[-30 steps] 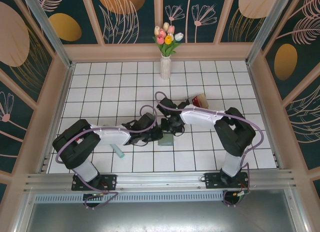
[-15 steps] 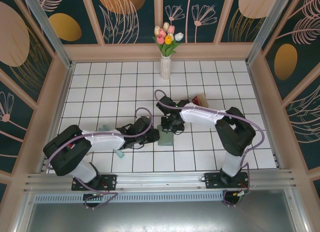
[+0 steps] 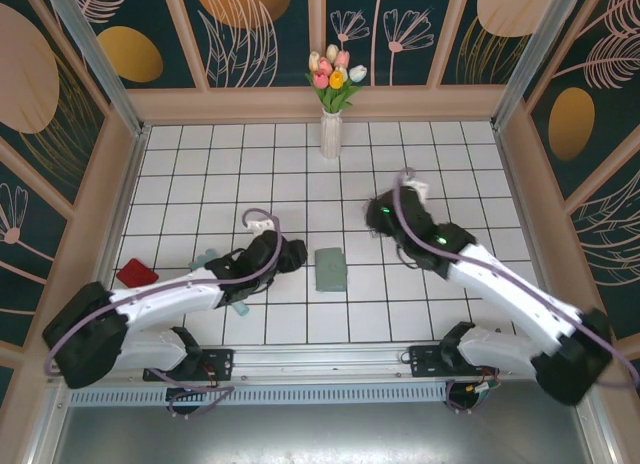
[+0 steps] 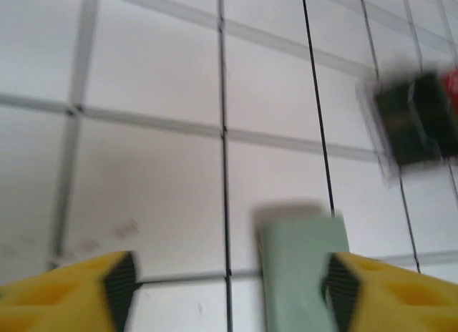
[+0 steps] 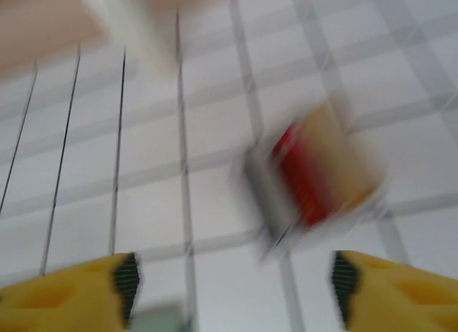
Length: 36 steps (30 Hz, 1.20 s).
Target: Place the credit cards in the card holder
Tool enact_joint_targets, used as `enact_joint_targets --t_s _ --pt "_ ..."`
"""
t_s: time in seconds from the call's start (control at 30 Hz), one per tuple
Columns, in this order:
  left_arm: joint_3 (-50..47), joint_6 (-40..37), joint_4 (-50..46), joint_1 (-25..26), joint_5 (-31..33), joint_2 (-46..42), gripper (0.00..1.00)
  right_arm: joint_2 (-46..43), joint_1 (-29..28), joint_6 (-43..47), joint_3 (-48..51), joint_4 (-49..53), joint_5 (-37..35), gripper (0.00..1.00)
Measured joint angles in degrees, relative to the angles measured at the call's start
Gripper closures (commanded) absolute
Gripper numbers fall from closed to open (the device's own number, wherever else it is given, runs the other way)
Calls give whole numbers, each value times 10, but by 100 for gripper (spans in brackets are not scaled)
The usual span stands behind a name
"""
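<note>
Card holder [image 3: 330,270]: lies flat on the white tiled table [image 3: 200,174], near the front middle, between the two arms. It looks folded shut, with the grey-green outside facing up. Top view shows it apart from both grippers.

Left gripper [image 3: 289,254]: just left of the card holder and low over the tiles. Wrist view shows the left gripper [image 4: 225,282] with its yellow fingers [image 4: 64,293] spread wide and nothing gripped between them. The near end of the card holder [image 4: 304,267] sits just inside the right-hand finger.

Right gripper [image 3: 379,216]: behind and to the right of the card holder. Wrist view shows the right gripper [image 5: 232,278] with its fingers [image 5: 390,285] spread wide and empty.

Credit cards [image 5: 315,178]: a blurred stack ahead of the right gripper, showing red, tan and grey layers, resting on the tiles. The count is unreadable.

Other items: a vase of tulips [image 3: 331,124] at the back wall, and a teal stick [image 3: 238,306] beside the left arm. A red flat piece [image 3: 135,274] lies at the left edge; I cannot tell whether it is a card.
</note>
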<state>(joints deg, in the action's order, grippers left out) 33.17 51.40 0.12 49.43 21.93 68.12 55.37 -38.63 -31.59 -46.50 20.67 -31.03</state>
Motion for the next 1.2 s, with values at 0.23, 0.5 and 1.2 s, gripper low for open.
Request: enact_joint_targets --t_s 0.23,0.5,1.2 --pt "2 -156 3 -121 252 -89 1 -42 262 174 225 -262 -45 5" --pt "-115 -337 188 -294 292 -120 1 105 351 250 342 -522 68 6" --pt "-194 -488 667 -433 35 162 1 331 358 312 367 -943 174 1"
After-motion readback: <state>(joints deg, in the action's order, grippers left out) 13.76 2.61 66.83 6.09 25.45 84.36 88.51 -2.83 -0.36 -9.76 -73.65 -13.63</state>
